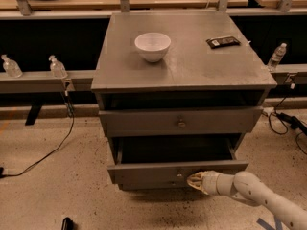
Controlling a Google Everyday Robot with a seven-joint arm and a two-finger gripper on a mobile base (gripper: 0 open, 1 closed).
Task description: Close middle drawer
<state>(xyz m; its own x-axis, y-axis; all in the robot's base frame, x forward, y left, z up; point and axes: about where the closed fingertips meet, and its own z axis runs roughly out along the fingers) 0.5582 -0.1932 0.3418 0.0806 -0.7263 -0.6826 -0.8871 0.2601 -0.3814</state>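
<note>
The grey cabinet stands in the middle of the view. Its middle drawer is pulled well out, with a dark empty inside and a small round knob at the centre of its front. My gripper comes in from the lower right on a white arm. It is low in front of the drawer, its tip against the drawer front just right of the knob. Its fingers look shut and hold nothing. The taller drawer front above stands slightly out. The lowest drawer is hidden under the open one.
A white bowl and a dark flat packet lie on the cabinet top. Clear bottles stand on a rail to the left and one to the right. Cables run over the speckled floor on both sides.
</note>
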